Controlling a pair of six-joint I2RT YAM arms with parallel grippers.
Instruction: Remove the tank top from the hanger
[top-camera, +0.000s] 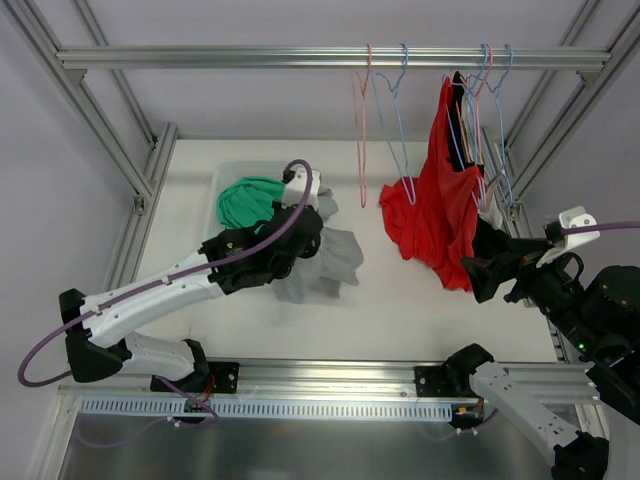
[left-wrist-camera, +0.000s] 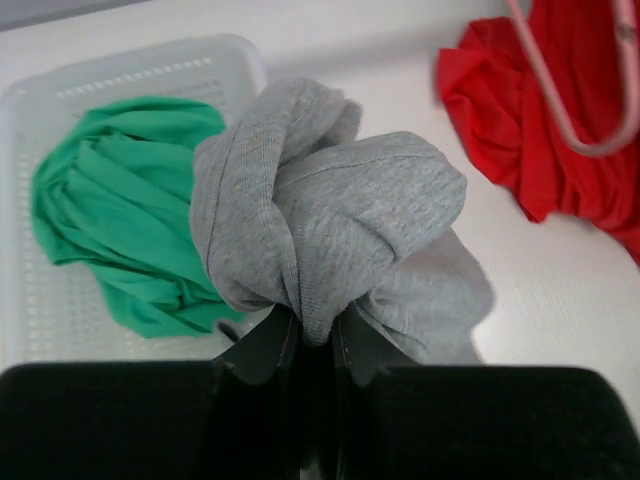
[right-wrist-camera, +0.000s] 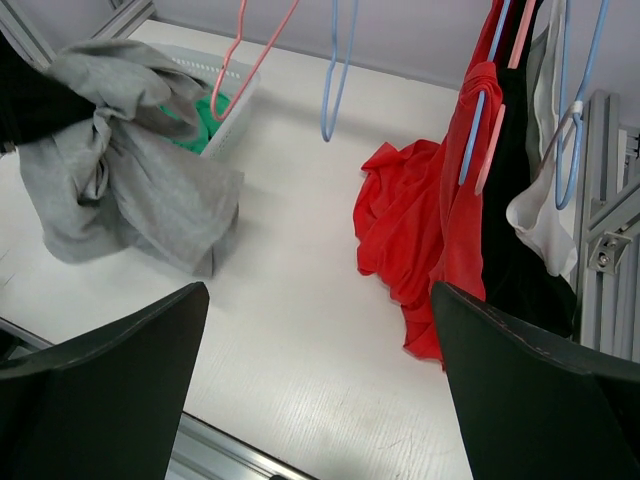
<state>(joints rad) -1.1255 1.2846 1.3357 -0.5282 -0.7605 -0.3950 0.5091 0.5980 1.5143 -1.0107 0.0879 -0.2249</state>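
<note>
Left claw is pinching a bunched grey garment just beside the white basket, which holds a green garment. Right claw is spread and grips nothing. It faces the red tank top, which hangs on a blue hanger at upper right, hem pooled on the surface. I judge the grey load should be released squarely over the basket, clear of its rim. The left wrist view confirms the pinch; the right wrist view shows red cloth on the hanger.

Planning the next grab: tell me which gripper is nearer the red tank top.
Right. The right gripper hovers open beside the red tank top; the left gripper is well away, shut on the gray garment.
</note>
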